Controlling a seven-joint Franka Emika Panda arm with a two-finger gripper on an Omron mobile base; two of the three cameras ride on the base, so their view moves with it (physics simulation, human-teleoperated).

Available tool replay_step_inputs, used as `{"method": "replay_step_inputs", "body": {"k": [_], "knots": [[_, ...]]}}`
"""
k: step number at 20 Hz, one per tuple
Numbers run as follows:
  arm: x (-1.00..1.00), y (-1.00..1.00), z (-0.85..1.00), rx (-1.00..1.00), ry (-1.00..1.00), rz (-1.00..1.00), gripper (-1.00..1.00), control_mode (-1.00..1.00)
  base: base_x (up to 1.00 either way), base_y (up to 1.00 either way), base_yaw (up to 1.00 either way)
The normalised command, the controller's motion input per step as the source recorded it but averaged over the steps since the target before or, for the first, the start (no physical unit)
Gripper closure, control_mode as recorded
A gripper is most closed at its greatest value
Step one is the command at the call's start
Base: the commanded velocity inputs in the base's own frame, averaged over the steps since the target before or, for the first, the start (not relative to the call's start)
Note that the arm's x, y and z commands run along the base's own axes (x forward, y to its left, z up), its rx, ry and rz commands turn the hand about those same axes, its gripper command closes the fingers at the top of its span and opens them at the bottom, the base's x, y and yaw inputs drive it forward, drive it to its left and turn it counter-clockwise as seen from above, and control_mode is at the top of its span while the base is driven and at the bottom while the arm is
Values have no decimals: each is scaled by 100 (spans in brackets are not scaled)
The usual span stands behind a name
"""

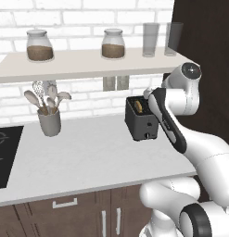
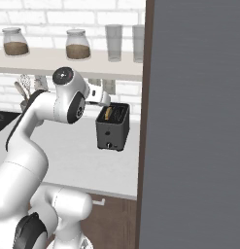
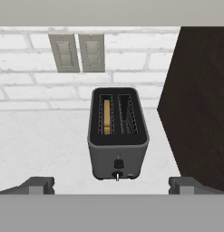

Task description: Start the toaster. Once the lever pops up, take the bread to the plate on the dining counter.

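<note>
The end effector is released: in the hand view its two dark fingertips stand far apart at the bottom, with nothing between them. In the right base view the hand is partly hidden behind the arm's upper joint, and in the left base view the arm itself covers it, so its shape is hard to make out there.

The toaster stands on the pale desk, near the brick wall and just beside a tall dark panel on its right. In the left base view the arm hides the right part of the toaster. The bread sits inside the left slot, standing on its edge; only its tan upper edge shows, the rest is down in the slot. The right slot shows only its wire guides. A small lever and a knob are on the narrow front face, and they are plainly visible in the hand view.

On the shelf stand two glass jars with brown contents and two clear glasses. A grey cup on the desk holds several utensils. The black cooktop is cut off at the left edge. In the right base view a big grey panel blocks the whole right side.
</note>
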Motion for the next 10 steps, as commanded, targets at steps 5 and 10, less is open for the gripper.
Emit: {"method": "replay_step_inputs", "body": {"k": [5, 10], "knots": [[0, 0, 0, 0, 0, 0, -100, -100, 0, 0, 0], [0, 0, 0, 0, 0, 0, -100, -100, 0, 0, 0]]}}
